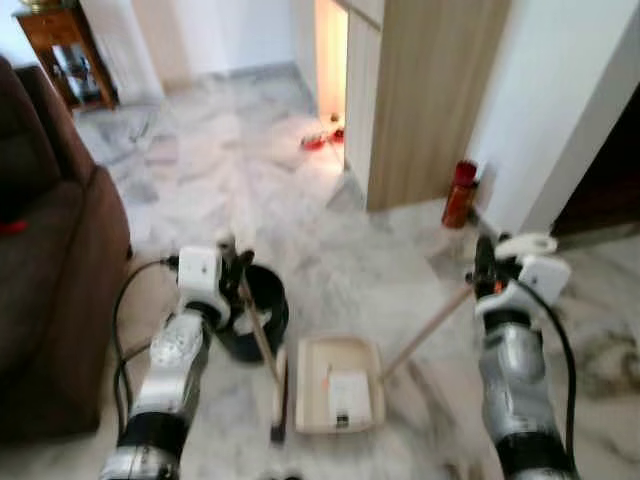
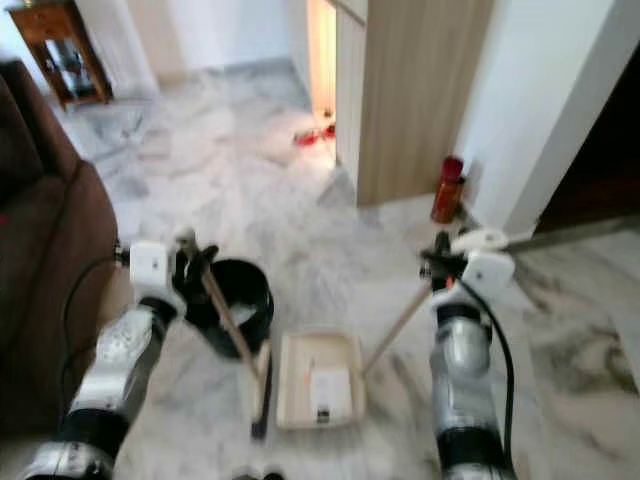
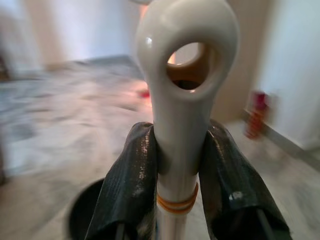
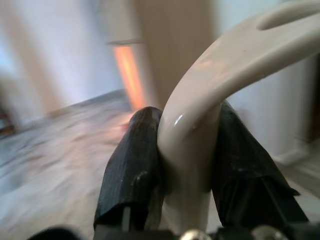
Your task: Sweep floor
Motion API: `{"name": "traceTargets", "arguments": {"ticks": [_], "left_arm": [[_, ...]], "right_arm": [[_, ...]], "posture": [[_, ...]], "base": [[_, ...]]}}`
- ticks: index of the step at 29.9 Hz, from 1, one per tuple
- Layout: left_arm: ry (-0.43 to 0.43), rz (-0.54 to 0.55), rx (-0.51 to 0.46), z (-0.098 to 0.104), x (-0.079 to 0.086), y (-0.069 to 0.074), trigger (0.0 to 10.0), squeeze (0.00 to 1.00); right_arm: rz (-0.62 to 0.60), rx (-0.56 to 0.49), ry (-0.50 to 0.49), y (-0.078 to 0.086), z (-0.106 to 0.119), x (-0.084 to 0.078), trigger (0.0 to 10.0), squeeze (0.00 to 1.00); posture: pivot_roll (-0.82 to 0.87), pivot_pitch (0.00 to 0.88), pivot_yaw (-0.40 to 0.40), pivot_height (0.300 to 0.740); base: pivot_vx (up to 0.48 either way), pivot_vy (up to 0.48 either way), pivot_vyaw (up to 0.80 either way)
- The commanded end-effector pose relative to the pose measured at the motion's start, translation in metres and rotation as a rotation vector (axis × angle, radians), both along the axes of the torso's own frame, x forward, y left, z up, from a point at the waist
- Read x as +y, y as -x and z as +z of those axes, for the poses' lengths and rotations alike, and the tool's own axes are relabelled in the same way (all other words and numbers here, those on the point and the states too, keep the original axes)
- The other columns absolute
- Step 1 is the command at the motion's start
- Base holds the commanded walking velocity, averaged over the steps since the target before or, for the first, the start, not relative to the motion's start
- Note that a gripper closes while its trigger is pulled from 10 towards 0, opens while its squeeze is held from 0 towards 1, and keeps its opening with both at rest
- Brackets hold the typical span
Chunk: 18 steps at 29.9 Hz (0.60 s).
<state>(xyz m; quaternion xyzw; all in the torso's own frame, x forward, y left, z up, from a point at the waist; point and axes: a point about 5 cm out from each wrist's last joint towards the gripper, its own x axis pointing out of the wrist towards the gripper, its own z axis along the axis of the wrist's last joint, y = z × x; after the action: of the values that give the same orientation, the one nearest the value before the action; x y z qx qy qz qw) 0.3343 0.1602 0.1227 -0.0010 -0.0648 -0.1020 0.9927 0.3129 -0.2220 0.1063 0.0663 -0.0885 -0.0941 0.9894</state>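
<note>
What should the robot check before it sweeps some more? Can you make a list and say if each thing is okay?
1. Left claw shut on the broom handle: ok.
2. Right claw shut on the dustpan handle: ok.
3. Dustpan flat on the floor between the arms, beside the broom head: ok.
4. Something pale already sits in the pan; whether it is dirt: cannot tell.
5. Black bin stands right behind the broom stick and might get bumped: not ok.
6. Red bottle by the wall, away from the sweeping: ok.
</note>
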Motion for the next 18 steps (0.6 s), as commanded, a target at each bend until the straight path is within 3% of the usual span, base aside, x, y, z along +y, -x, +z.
{"name": "traceTargets", "arguments": {"ticks": [1,10,18], "left_arm": [[-0.016,0.031,-0.014,0.0013,0.0089,0.001,10.0,0.0],[-0.013,0.04,-0.015,0.002,0.0098,0.0009,10.0,0.0],[-0.014,0.049,-0.017,0.0019,0.0114,0.0016,10.0,0.0]], "right_arm": [[0.035,-0.046,-0.015,-0.0071,0.0098,0.0116,10.0,0.0],[0.048,-0.048,-0.012,-0.009,0.0112,0.0141,10.0,0.0],[0.064,-0.053,-0.003,-0.0105,0.0125,0.0161,10.0,0.0]], "posture": [[-0.06,0.0,0.083,0.74],[-0.06,0.0,0.073,0.74],[-0.05,0.0,0.067,0.74]], "base": [[0.0,0.0,0.0],[0.0,0.0,0.0],[0.0,0.0,0.75]]}}
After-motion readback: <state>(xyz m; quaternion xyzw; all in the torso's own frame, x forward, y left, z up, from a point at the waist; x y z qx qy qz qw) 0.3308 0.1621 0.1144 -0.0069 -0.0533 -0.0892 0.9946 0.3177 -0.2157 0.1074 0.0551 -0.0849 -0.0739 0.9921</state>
